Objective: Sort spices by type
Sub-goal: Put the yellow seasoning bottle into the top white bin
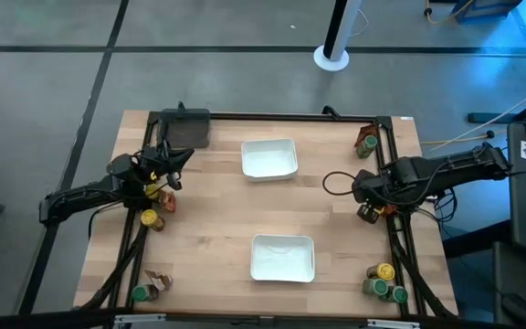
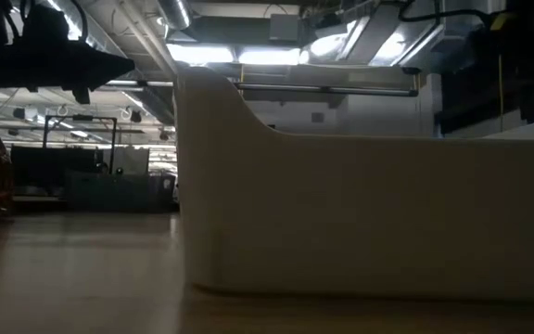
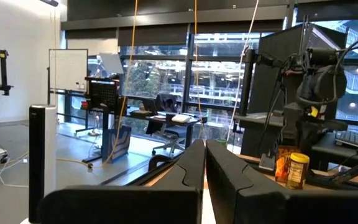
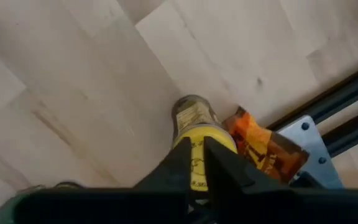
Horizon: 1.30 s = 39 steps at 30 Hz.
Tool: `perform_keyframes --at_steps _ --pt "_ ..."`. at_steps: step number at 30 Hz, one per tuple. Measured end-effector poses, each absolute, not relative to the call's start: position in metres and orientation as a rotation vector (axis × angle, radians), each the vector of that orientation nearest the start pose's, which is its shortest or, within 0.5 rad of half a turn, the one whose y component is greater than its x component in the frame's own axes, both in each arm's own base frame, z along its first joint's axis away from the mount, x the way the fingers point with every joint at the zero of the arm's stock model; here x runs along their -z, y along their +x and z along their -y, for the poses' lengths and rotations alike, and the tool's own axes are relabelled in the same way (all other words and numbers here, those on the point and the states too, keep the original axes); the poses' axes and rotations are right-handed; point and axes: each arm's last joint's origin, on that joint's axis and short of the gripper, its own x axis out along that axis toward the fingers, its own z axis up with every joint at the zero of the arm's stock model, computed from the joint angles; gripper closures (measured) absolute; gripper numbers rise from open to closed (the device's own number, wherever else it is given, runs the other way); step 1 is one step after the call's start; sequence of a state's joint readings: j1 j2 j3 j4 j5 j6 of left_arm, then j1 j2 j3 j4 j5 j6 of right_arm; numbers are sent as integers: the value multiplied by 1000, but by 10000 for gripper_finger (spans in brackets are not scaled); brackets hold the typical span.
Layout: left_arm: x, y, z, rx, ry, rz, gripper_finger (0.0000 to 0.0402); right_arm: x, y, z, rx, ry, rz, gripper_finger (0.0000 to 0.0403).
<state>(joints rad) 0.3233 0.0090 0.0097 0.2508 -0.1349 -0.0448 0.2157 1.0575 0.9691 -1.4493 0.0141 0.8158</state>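
Note:
My right gripper (image 4: 202, 144) is slightly open and points down at the table's right edge (image 1: 365, 208). Directly under its tips an upright jar (image 4: 191, 118) with a yellow lid (image 4: 194, 163) stands on the wood, with a crinkled orange packet (image 4: 263, 146) lying beside it. The left wrist view shows this jar (image 3: 298, 169) and packet (image 3: 283, 163) below the right arm. My left gripper (image 3: 204, 155) is shut on nothing, held level above the table's left side (image 1: 181, 157). A packet (image 1: 160, 194) and a yellow-lidded jar (image 1: 150, 219) sit near it. My right gripper comes from above with slightly open fingers (image 4: 225, 163) over the jar's yellow lid (image 4: 194, 163). The fingers hide the spot, so I cannot tell whether they touch it. The jar stands upright on the table.
Two white trays sit mid-table, one far (image 1: 269, 157) and one near (image 1: 282, 258); the near one's wall (image 2: 369, 213) fills the low view. A dark bin (image 1: 187, 128) is at the far left. More jars and packets stand at the near left (image 1: 146, 291), near right (image 1: 386, 281) and far right (image 1: 366, 143) corners.

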Motion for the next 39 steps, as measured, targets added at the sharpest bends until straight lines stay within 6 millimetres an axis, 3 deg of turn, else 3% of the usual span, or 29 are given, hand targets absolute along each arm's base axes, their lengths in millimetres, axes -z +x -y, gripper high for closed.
perform_keyframes --at_steps 11,16,22,32,39 --pt "-190 88 -34 -449 -26 264 396 -275 135 -30 459 470 -1538 127" --pt "-190 88 -34 -449 -26 264 396 -275 135 -30 443 442 -1538 68" --pt "-189 88 -34 -450 -28 254 396 -273 136 -29 420 391 -1528 44" --pt "-189 88 -34 -452 -8 250 396 -240 131 -31 403 426 -1628 47" --pt "-189 88 -34 -461 8 249 396 -236 131 -30 425 429 -1620 47"
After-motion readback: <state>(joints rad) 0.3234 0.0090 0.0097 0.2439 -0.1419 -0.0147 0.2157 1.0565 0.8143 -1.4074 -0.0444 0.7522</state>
